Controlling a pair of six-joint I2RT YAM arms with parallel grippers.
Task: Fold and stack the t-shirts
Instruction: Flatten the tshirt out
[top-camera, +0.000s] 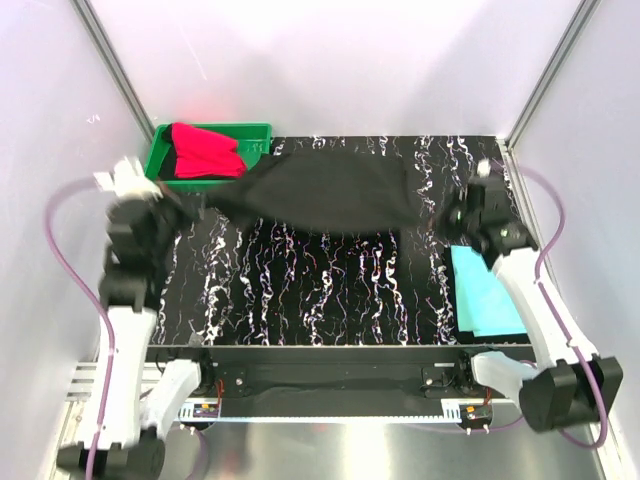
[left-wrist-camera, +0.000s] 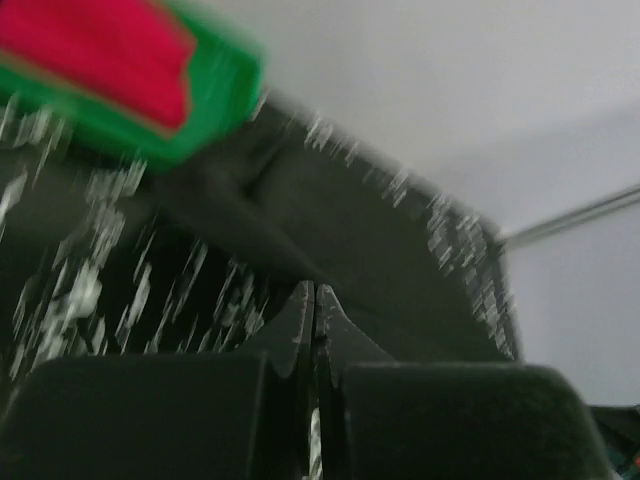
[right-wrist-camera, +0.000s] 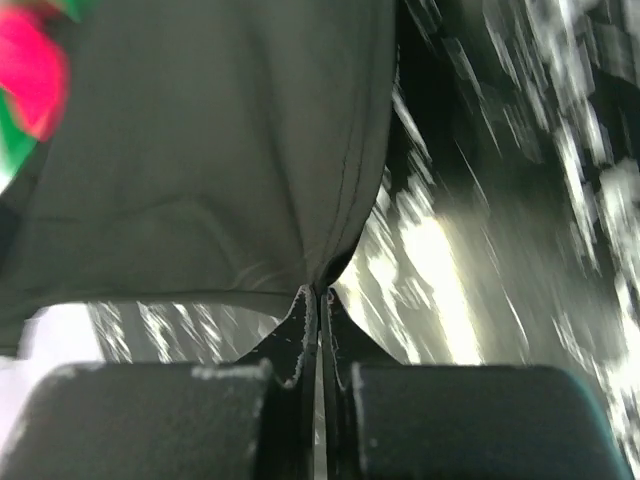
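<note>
The black t-shirt (top-camera: 325, 192) hangs stretched above the back of the table, held between both grippers. My left gripper (top-camera: 196, 211) is shut on its left end, and in the left wrist view the closed fingertips (left-wrist-camera: 315, 292) pinch dark cloth (left-wrist-camera: 380, 240). My right gripper (top-camera: 443, 217) is shut on the right end, with the black cloth (right-wrist-camera: 200, 150) gathered into its closed tips (right-wrist-camera: 320, 292). The red t-shirt (top-camera: 205, 150) lies bunched in the green tray (top-camera: 255, 132). Under the right arm, the turquoise t-shirt (top-camera: 486, 295) lies folded flat at the table's right side.
The table top (top-camera: 300, 290) is black with white marbling. White walls with metal corner posts (top-camera: 110, 60) close in the sides and back. The green tray (left-wrist-camera: 200, 110) with red cloth (left-wrist-camera: 100, 45) shows in the left wrist view. Both wrist views are motion-blurred.
</note>
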